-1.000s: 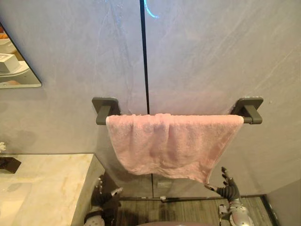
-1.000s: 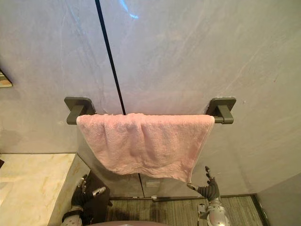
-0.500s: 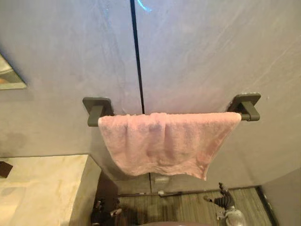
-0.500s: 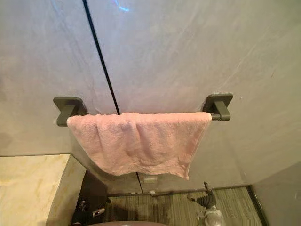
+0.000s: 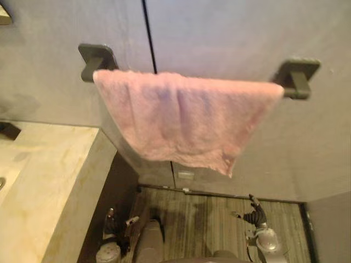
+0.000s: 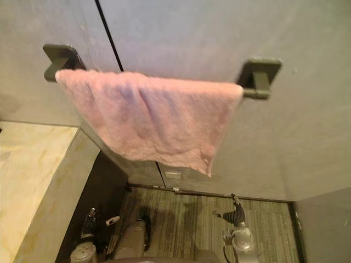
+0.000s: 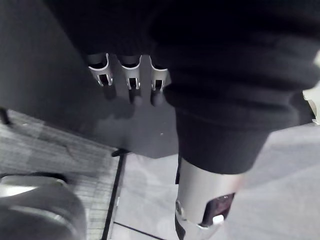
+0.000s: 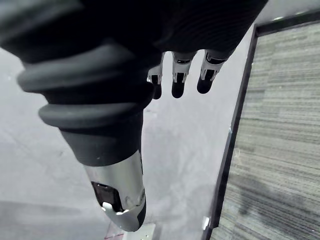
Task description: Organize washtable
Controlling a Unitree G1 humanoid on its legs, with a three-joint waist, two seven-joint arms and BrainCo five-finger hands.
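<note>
A pink towel (image 5: 181, 118) hangs spread over a dark wall rail held by two brackets (image 5: 96, 59) (image 5: 296, 76); its lower right corner droops lowest. Far below the towel, over the floor, my left hand (image 5: 112, 222) hangs beside the dark side of the washtable, and my right hand (image 5: 253, 213) hangs under the towel's right end. Neither touches the towel. In the wrist views the left fingers (image 7: 130, 75) and right fingers (image 8: 180, 75) are straight and hold nothing.
The marble washtable top (image 5: 38, 186) fills the lower left, with a dark cabinet side (image 5: 118, 186) under it. A grey wall with a dark vertical seam (image 5: 148, 33) stands behind. Striped flooring (image 5: 203, 213) lies below. A mirror corner (image 5: 4, 13) shows top left.
The camera has tipped down, so the rail sits higher in the picture and more floor shows. Both hands have dropped away from the towel's lower edge.
</note>
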